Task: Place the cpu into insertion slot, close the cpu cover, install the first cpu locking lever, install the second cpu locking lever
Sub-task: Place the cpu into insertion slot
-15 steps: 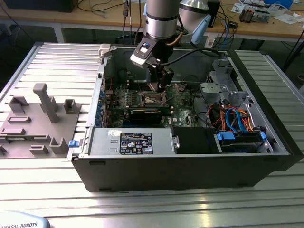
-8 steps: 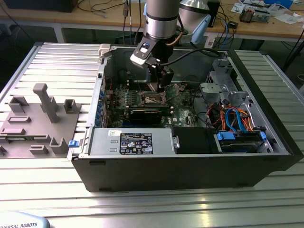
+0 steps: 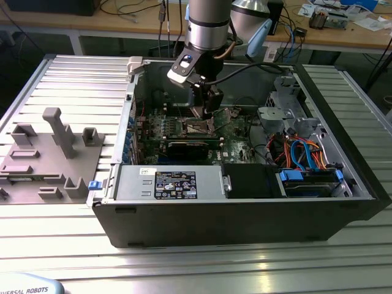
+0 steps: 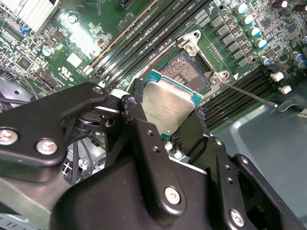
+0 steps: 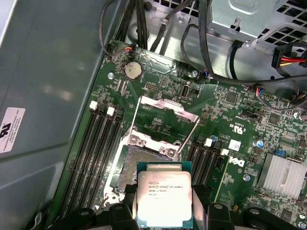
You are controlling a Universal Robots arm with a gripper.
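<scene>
Inside the open computer case [image 3: 245, 208], above the green motherboard [image 5: 225, 120], the gripper [image 4: 165, 112] clenches the cpu [image 5: 164, 199] by 2 opposite edges. The cpu cover [image 5: 163, 103] stands raised. The chip is square, its silver top faces the arm, and it hangs just over the bare insertion slot [image 5: 128, 167].

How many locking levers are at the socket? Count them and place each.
2, both raised beside the insertion slot: the wall-side lever nearer the grey case wall, the heatsink-side lever nearer the silver heatsink.
</scene>
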